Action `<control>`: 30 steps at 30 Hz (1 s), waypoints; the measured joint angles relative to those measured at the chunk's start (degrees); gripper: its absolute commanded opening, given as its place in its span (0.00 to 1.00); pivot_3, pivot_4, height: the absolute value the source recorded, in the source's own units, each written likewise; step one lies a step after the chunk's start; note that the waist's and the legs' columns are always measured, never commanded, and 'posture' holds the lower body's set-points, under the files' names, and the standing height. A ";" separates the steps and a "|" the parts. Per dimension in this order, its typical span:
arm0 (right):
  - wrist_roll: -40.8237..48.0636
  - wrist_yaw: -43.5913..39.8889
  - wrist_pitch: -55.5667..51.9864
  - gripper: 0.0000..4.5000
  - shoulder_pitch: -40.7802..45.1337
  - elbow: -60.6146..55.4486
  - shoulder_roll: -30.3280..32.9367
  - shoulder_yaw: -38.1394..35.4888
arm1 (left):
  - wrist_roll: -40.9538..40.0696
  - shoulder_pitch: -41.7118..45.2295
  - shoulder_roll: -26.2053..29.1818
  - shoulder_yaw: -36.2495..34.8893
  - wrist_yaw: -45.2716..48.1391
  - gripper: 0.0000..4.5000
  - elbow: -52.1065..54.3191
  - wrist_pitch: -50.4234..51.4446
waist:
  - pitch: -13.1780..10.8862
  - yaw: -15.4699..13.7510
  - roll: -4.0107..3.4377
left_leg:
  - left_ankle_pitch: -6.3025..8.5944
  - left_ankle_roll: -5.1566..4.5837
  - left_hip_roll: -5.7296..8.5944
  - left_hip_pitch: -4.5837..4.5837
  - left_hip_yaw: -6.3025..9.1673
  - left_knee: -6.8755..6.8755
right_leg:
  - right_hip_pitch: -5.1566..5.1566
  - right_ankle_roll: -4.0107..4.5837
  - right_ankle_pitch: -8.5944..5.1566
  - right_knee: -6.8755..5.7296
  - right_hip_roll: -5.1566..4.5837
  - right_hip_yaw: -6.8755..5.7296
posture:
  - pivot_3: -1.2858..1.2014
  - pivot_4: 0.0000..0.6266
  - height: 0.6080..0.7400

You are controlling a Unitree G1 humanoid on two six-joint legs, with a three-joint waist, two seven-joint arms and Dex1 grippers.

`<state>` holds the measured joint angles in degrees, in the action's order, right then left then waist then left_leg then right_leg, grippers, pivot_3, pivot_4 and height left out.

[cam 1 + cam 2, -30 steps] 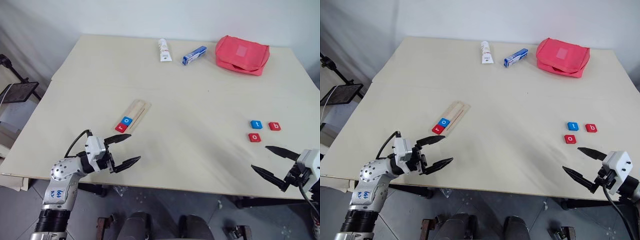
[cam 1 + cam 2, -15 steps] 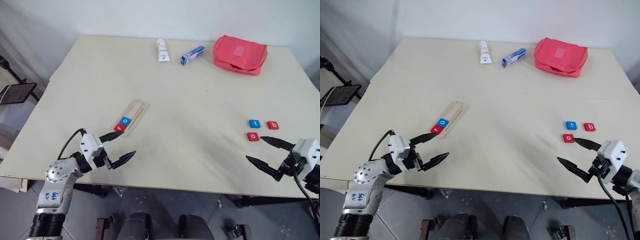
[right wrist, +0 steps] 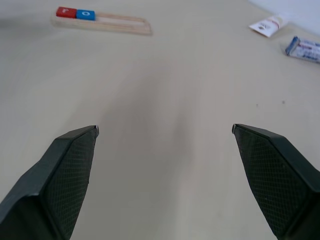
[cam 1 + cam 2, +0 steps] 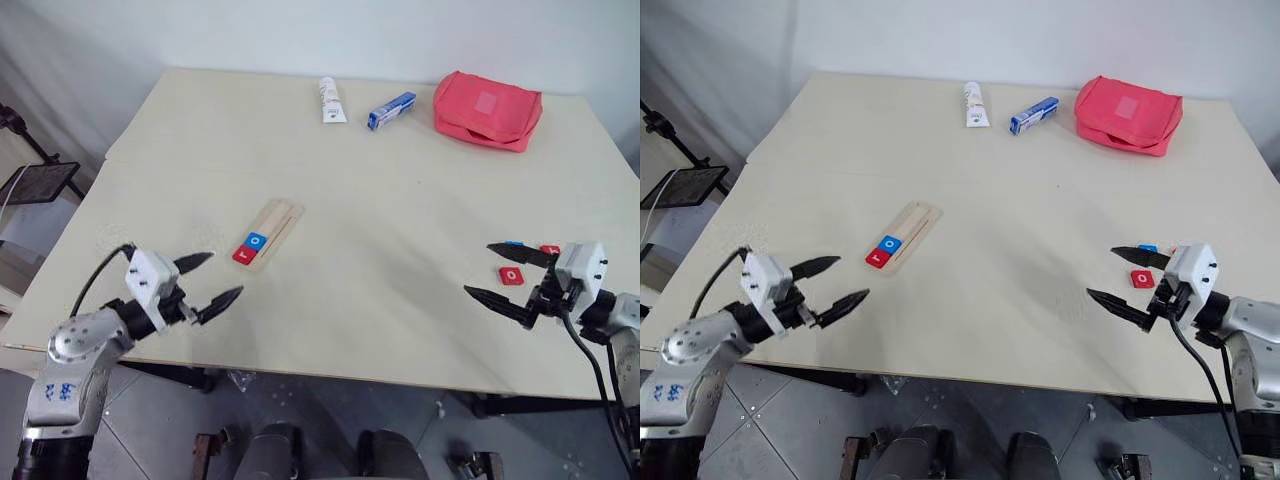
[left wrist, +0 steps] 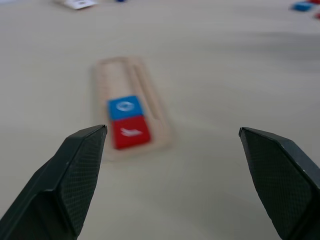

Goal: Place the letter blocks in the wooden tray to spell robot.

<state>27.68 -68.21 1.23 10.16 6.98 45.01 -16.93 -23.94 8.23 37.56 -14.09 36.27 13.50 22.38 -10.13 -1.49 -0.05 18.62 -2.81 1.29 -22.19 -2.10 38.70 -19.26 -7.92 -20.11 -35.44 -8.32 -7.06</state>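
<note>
The wooden tray (image 4: 272, 228) lies left of the table's middle, with a red "r" block (image 4: 243, 255) and a blue "o" block (image 4: 256, 240) at its near end. A red "o" block (image 4: 511, 275) lies loose on the right. A blue block (image 4: 514, 243) and a red block (image 4: 549, 248) behind it are partly covered by a finger. My right gripper (image 4: 480, 269) is open and empty, and the red "o" shows between its fingers in the head views. My left gripper (image 4: 222, 275) is open and empty, near-left of the tray (image 5: 131, 100).
At the table's far side lie a white tube (image 4: 331, 100), a blue-and-white box (image 4: 390, 110) and a red pouch (image 4: 487, 108). The table's near edge (image 4: 330, 372) runs just behind both grippers. A black stand (image 4: 40, 180) is off the left side.
My left gripper has drawn back to the left, away from the tray's near end. My right gripper has moved left and forward over the table to the loose blocks. Both stay open.
</note>
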 measured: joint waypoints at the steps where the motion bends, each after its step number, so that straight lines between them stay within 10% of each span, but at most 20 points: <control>1: 0.00 -0.07 0.03 1.00 0.24 -0.27 -0.01 0.51 | 0.33 2.26 0.30 0.34 -2.00 1.00 0.66 2.95 | 0.00 0.08 0.00 | 0.01 0.00 0.00 0.01 -0.01 0.00 | -0.01 0.00 0.00 -0.03 0.00 0.00 | 0.52 0.24 1.00; 19: -0.79 1.15 -0.19 1.00 -1.56 -2.12 -0.96 2.74 | 7.62 23.82 -2.84 14.92 -19.73 1.00 1.72 46.04 | -0.02 0.08 0.03 | 0.01 0.02 0.02 -0.07 -0.03 -0.07 | -0.16 -0.01 0.00 -0.09 0.03 -0.17 | 0.52 0.24 1.00; 30: -0.77 0.99 -0.08 1.00 -1.81 -2.11 -0.96 2.73 | 8.55 25.20 -5.98 15.95 -20.44 1.00 -1.03 49.32 | -0.02 0.04 0.04 | 0.01 0.02 0.03 -0.10 -0.02 -0.03 | -0.16 0.00 0.00 -0.07 0.02 0.00 | 0.52 0.24 1.00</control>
<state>26.92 -67.22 1.15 8.35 4.86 44.05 -14.21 -15.39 33.42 31.58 1.86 15.83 12.48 71.70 -10.15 -1.45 -0.02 18.63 -2.79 1.32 -22.30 -2.12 38.67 -19.42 -7.92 -20.11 -35.51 -8.30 -7.07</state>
